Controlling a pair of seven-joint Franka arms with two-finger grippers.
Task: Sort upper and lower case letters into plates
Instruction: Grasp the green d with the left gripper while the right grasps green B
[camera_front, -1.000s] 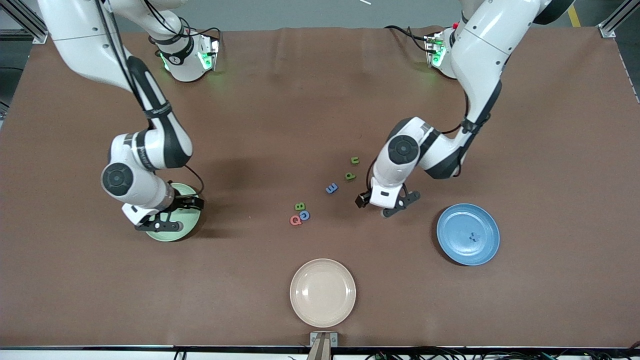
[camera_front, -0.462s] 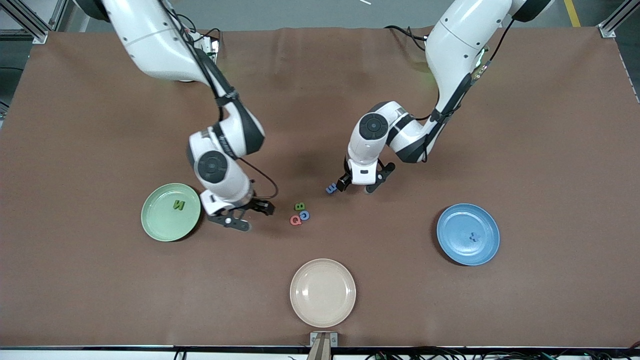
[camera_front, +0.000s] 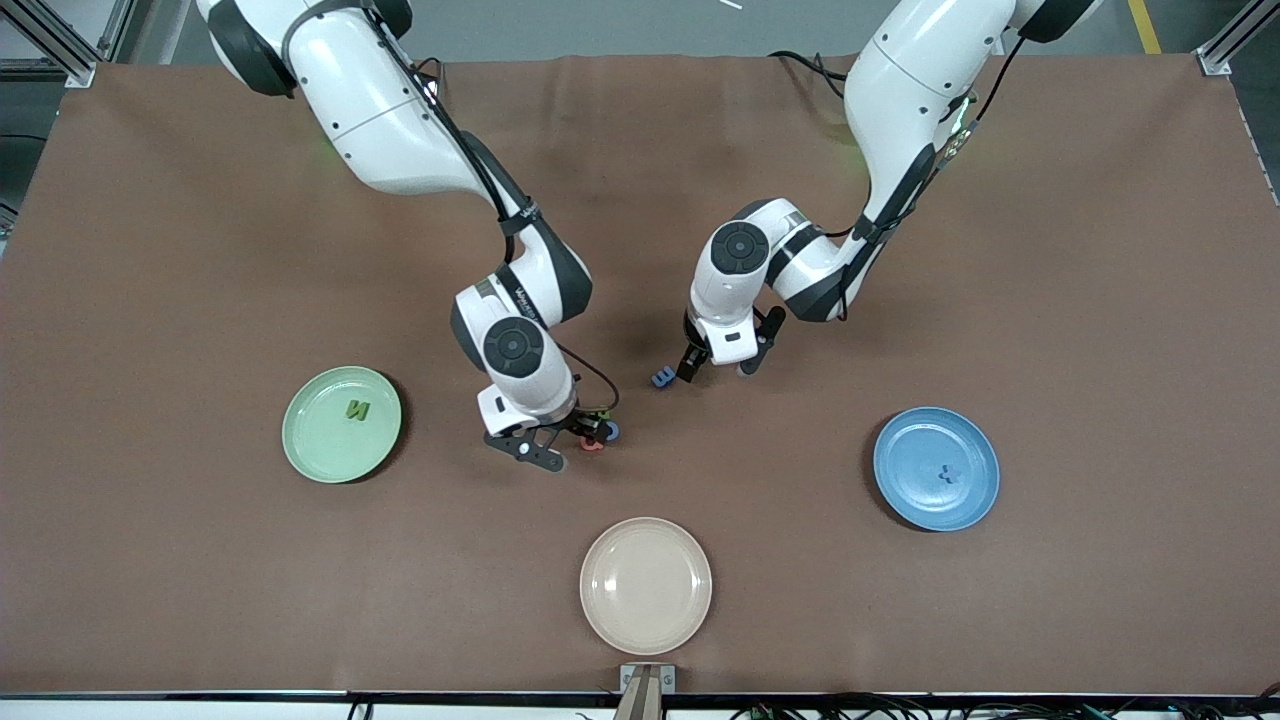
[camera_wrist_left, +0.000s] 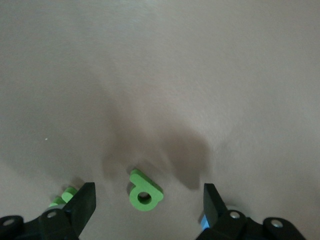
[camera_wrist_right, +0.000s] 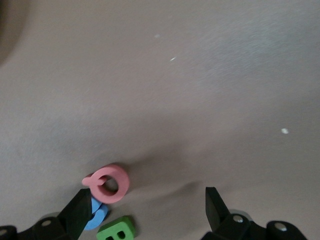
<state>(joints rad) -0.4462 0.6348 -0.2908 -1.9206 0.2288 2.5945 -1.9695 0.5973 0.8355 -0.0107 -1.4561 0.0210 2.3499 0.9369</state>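
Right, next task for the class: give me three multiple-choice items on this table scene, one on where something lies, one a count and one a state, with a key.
1. Where does the green N lie?
A in the pale green plate
B on the bare table
C held up in the air

2. How many plates stand on the table?
A two
B three
C four

3. How do the jaws of the left gripper stand?
A shut on a letter
B open, astride a green letter that lies on the table
C shut on nothing

Key:
1 A, the N rests inside that plate's rim.
2 B, there is the pale green plate, a blue plate and a cream plate.
3 B, the left wrist view shows a gap on either side of the letter.
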